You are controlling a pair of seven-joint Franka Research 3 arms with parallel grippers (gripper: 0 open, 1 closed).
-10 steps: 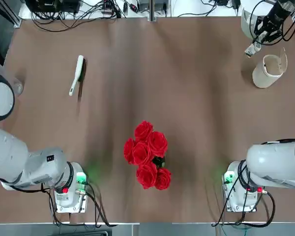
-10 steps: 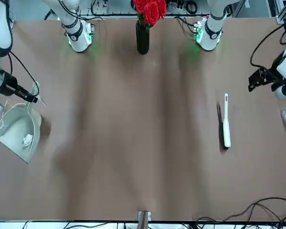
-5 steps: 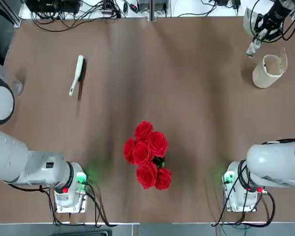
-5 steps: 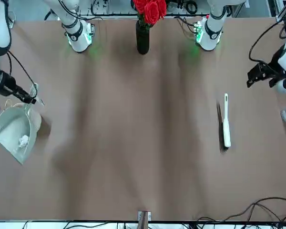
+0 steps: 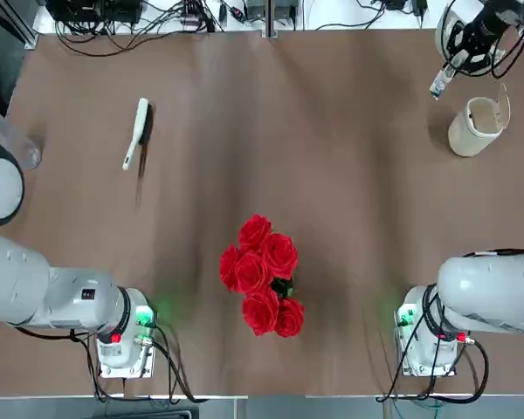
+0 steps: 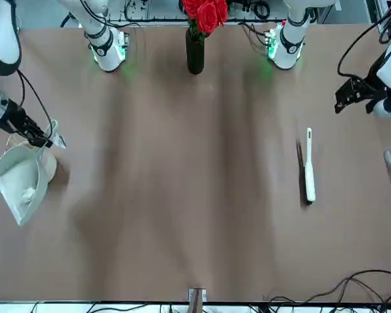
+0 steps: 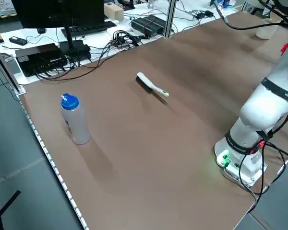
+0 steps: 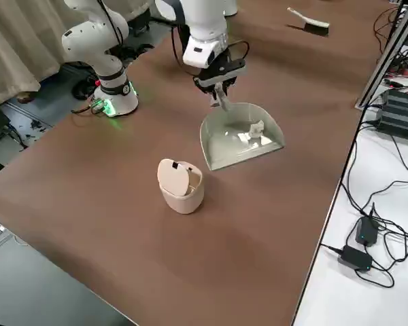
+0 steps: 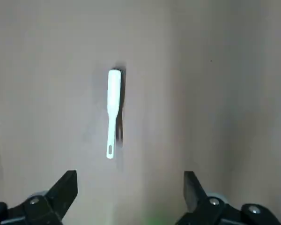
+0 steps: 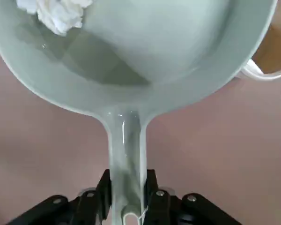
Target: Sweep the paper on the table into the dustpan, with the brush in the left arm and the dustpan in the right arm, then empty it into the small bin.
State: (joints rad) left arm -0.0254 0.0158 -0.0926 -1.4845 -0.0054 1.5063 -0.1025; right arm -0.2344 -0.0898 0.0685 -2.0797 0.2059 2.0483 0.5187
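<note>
The right pincer (image 8: 219, 92), clenched on the dustpan (image 8: 241, 139) holding the paper (image 8: 256, 128), is tilting it further towards the small bin (image 8: 181, 185), nearing emptying.

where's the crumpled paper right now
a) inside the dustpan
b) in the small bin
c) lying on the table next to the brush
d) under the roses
a: the white paper sits inside the dustpan, which the right end effector holds by its handle beside the small bin; the brush lies alone on the table.
</note>
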